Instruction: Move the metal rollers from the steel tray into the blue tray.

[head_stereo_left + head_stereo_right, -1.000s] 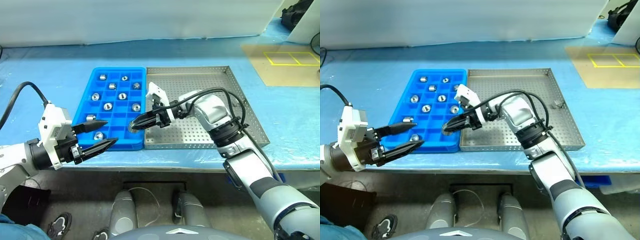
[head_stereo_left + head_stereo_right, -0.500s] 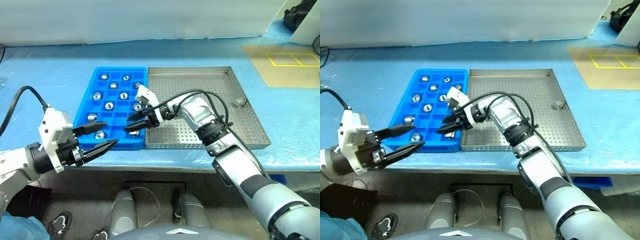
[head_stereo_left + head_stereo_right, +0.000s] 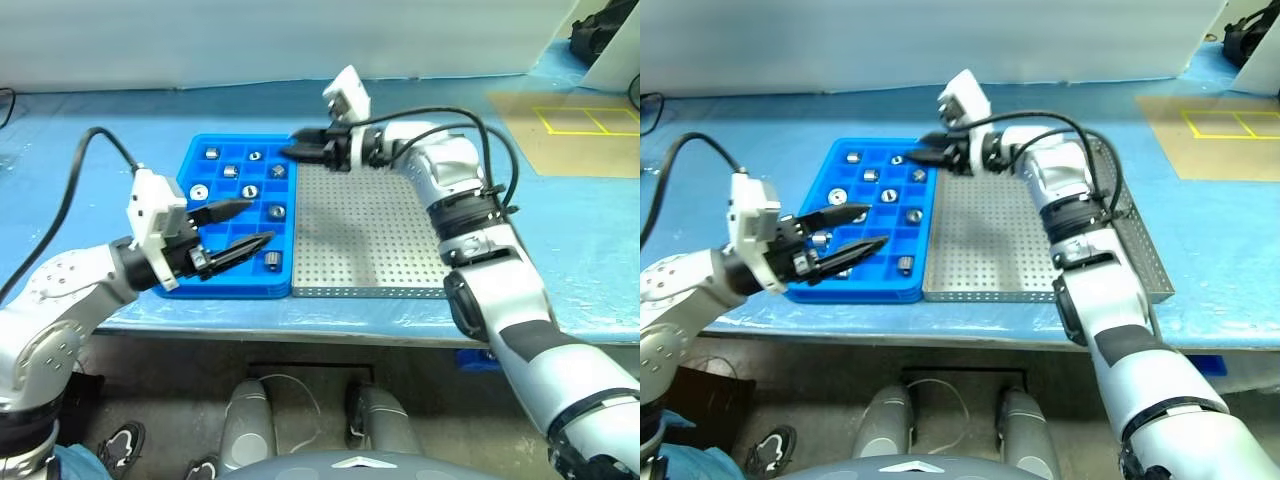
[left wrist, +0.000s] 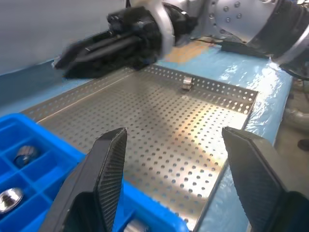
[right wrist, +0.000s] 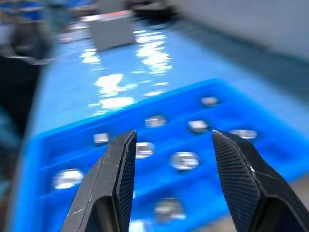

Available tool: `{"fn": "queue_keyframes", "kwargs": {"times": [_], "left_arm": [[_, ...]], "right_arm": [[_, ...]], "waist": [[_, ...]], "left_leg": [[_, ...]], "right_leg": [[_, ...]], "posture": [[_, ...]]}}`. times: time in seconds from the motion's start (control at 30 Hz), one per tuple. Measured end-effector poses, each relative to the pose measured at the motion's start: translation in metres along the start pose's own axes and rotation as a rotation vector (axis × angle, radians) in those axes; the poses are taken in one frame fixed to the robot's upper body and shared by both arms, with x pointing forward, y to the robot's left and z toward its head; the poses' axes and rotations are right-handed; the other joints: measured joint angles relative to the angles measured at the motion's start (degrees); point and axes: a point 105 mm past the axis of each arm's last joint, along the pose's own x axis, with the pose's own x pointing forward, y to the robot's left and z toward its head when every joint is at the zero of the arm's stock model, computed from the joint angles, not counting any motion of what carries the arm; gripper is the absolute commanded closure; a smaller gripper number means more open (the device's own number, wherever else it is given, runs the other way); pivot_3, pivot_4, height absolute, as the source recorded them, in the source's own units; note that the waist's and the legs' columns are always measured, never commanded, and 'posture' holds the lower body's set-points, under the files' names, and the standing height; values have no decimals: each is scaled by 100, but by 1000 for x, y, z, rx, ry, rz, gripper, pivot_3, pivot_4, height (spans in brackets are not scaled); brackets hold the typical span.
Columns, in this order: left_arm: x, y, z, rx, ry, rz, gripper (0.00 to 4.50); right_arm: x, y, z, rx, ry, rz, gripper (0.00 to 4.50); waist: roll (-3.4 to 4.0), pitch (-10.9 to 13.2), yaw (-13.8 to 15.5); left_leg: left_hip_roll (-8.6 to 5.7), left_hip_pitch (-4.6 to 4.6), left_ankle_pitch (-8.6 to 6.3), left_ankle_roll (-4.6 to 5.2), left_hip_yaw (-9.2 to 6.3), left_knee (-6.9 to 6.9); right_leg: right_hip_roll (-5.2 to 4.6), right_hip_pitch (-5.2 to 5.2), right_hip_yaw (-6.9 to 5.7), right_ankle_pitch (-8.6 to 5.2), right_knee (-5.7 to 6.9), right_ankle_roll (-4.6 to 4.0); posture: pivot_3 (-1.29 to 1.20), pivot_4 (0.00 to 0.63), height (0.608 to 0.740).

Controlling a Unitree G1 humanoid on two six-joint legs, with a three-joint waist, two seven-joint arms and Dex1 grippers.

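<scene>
- Rollers (image 3: pixel 246 191) sit one to a cell in the blue tray (image 3: pixel 190 170), on the left of the blue-covered table (image 3: pixel 100 130); they are small, shiny, silver-grey cylinders with a dark hollow centre.
- Left gripper (image 3: pixel 240 226) hovers over the blue tray's near cells, fingers spread, nothing between them.
- Right gripper (image 3: pixel 300 152) hangs above the seam where the blue tray touches the steel tray (image 3: pixel 370 225), at the far corner; the wrist view shows its fingers apart and empty.
- One last roller (image 4: pixel 187 84) lies alone near the steel tray's far right rim, well apart from both grippers.
- My read: the right arm should swing over, come straight down, and straddle that roller squarely so it doesn't skid on the perforated metal.
</scene>
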Motion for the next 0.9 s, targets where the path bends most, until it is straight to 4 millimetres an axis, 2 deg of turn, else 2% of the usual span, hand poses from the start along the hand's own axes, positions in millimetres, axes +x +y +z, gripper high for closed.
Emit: {"fn": "queue_keyframes", "kwargs": {"times": [0.17, 0.27, 0.37, 0.47, 0.53, 0.6, 0.8, 0.9], "left_arm": [[26, 2, -7, -30, -9, -115, 1191], [41, 1, -9, -25, -9, -195, 1191], [51, -2, -11, -32, -10, -259, 1191], [56, -2, -11, -54, -26, -285, 1191], [57, -2, -13, -61, -22, -297, 1191], [60, -4, -15, -56, -14, -321, 1191], [64, -4, -15, -48, -20, -336, 1191], [64, -4, -16, -45, -17, -335, 1191]], "right_arm": [[-24, -54, -43, 48, 121, -321, 1967], [-45, -77, -51, 58, 140, -463, 1967], [-76, -103, -57, 45, 134, -637, 1967], [-114, -126, -81, 20, 191, -836, 1967], [-129, -133, -95, 16, 228, -904, 1967], [-134, -135, -103, 16, 248, -933, 1967], [-134, -135, -109, -11, 247, -944, 1967], [-126, -131, -111, -1, 242, -922, 1967]], "waist": [[-2, -1, -163], [-1, 0, -296], [-2, 0, -414], [-1, 0, -529], [-2, 0, -626], [-1, 0, -742], [-1, 0, -917], [-1, 0, -927]], "left_leg": [[-4, -26, 8, -12, 0, 7], [-4, -30, 7, -10, 1, 7], [-3, -30, 1, 0, 8, 7], [-4, -28, -2, 5, 19, 16], [-3, -25, -4, 8, 24, 25], [-3, -22, -6, 12, 25, 31], [3, -24, -25, 43, 24, 74], [6, -32, -35, 57, 24, 111]], "right_leg": [[-1, -13, 1, 24, -5, -40], [5, -16, 5, 25, -9, -41], [7, -16, 12, 25, -17, -41], [8, -16, 22, 25, -16, -40], [12, -17, 29, 26, -11, -39], [12, -17, 31, 26, -4, -39], [15, -18, 31, 27, 25, -38], [13, -20, 31, 26, 45, -37]], "posture": [[-268, 150, 740], [-330, 150, 740], [-385, 150, 740], [-408, 150, 740], [-414, 150, 740], [-418, 150, 740], [-405, 150, 740], [-377, 150, 740]]}}
